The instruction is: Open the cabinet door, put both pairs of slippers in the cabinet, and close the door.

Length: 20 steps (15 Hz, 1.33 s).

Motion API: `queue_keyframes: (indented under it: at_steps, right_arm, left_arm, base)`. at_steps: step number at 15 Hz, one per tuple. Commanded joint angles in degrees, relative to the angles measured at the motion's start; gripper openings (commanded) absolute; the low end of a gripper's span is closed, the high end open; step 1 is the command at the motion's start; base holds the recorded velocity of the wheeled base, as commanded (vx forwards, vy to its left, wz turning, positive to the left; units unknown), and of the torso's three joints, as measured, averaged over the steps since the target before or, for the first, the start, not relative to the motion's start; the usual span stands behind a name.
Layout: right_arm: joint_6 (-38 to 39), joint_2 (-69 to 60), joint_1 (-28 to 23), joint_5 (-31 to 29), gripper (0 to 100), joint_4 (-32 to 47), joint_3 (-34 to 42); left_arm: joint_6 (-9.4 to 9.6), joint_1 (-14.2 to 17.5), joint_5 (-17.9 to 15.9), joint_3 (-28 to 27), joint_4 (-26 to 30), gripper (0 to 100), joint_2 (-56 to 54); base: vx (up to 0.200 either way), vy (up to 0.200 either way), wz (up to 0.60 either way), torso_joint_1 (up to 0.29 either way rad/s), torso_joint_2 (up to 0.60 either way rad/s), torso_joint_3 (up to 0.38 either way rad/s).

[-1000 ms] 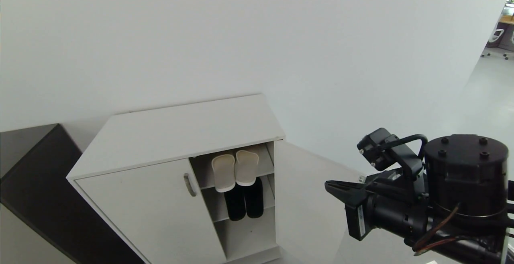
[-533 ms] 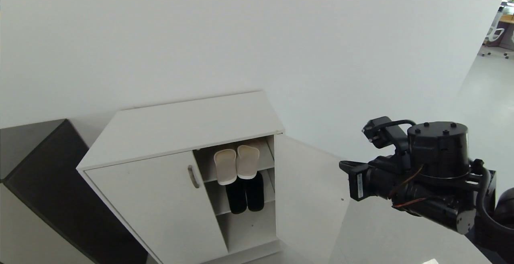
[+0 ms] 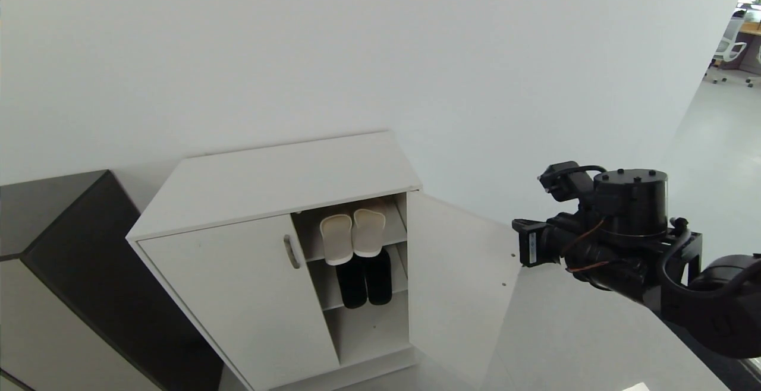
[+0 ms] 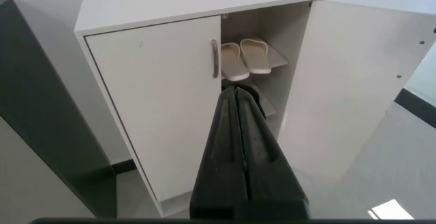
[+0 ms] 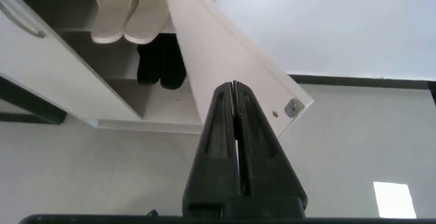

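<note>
Though open, cabinet (image 3: 279, 183) against white wall (image 3: 357, 52)

Matt white laminate cabinet (image 3: 279, 177), satin metal handle (image 3: 291, 252), smooth matt white slippers (image 3: 352, 236) and black slippers (image 3: 364, 283)

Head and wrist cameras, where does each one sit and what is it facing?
Head view: on the head, looking down at the cabinet; right arm at right.
Left wrist view: on the left wrist, facing the cabinet front; own jaws shut.
Right wrist view: on the right wrist, facing the open door; own jaws shut.
Shared: white slippers above black slippers.
</note>
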<state>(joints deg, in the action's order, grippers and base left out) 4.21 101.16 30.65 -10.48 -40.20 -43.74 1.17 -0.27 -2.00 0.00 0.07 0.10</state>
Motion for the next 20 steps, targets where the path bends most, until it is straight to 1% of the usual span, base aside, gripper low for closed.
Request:
queue_keyframes:
  at_steps: [1,3,4,6,7,9,12,15,20]
  right_arm:
    - [0.0,4.0,-2.3,0.0,0,0.4,-4.7]
    - [0.1,6.4,-5.1,0.0,0,2.9,-9.4]
    - [0.2,7.1,-6.5,0.1,0,3.6,-10.7]
    - [0.3,9.3,-8.8,1.0,0,3.6,-12.2]
    - [0.3,10.0,-9.5,2.3,0,3.6,-12.6]
    - [0.4,12.4,-10.1,2.9,0,3.5,-13.8]
    - [0.5,16.1,-10.1,3.0,0,3.3,-14.7]
    - [0.8,17.0,-9.5,3.1,0,3.3,-14.6]
    - [0.8,14.7,-4.5,2.5,0,2.9,-11.4]
  left_arm:
    - [0.06,0.0,-0.1,0.0,0.0,0,0.0]
    - [0.15,0.0,-0.2,0.0,0.0,0,0.0]
    - [0.15,0.0,-0.2,0.0,0.1,0,0.0]
    - [0.15,0.0,-0.2,0.0,0.1,0,0.0]
    - [0.15,0.0,-0.2,0.0,0.1,0,0.0]
    - [0.15,0.0,-0.2,0.0,0.1,0,0.0]
    - [0.15,0.0,-0.2,0.0,0.1,0,0.0]
    - [0.06,0.0,-0.2,0.0,0.1,0,0.0]
    - [0.15,0.0,-0.2,0.0,0.1,0,0.0]
  base:
    - [0.000,0.000,0.00,0.000,0.00,0.000]
    - [0.000,0.000,0.00,0.000,0.00,0.000]
    - [0.000,0.000,0.00,0.000,0.00,0.000]
    - [0.000,0.000,0.00,0.000,0.00,0.000]
    - [0.000,0.000,0.00,0.000,0.00,0.000]
    - [0.000,0.000,0.00,0.000,0.00,0.000]
    - [0.000,0.000,0.00,0.000,0.00,0.000]
    - [0.000,0.000,0.00,0.000,0.00,0.000]
    - [0.000,0.000,0.00,0.000,0.00,0.000]
